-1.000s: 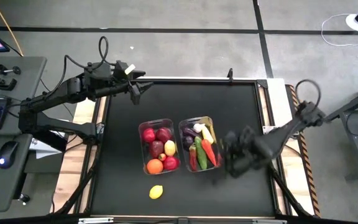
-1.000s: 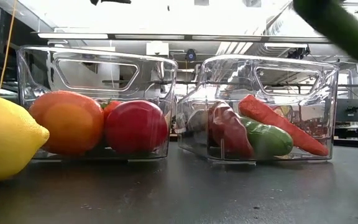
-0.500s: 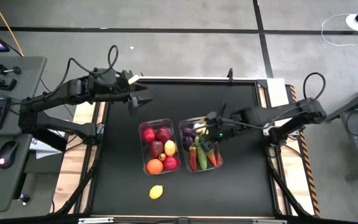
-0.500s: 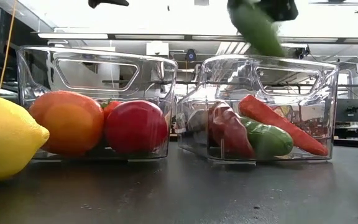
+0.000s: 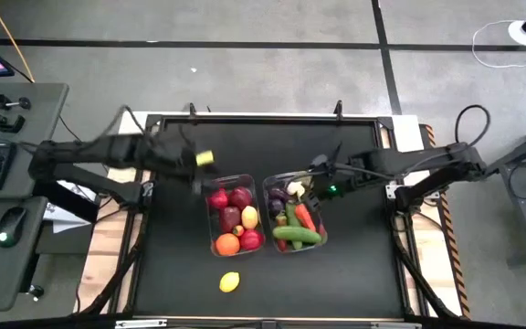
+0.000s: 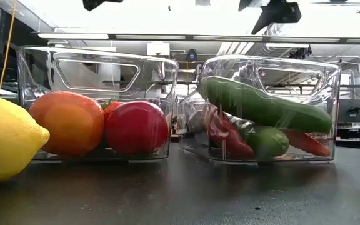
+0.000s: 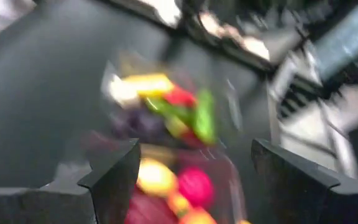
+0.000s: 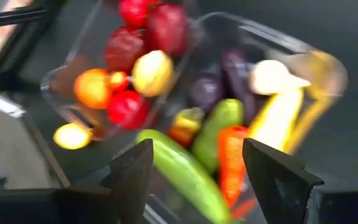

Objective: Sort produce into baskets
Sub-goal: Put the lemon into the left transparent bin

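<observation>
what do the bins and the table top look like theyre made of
Left bin and right bin: clear hard plastic by the look, glossy. The produce shows straight through the walls, and the moulded rims and handle cut-outs catch the light.

Table: a black, matte surface, possibly a mat or coated board. In the low view it gives only a dull sheen under the bins; the exact material is not clear.
</observation>
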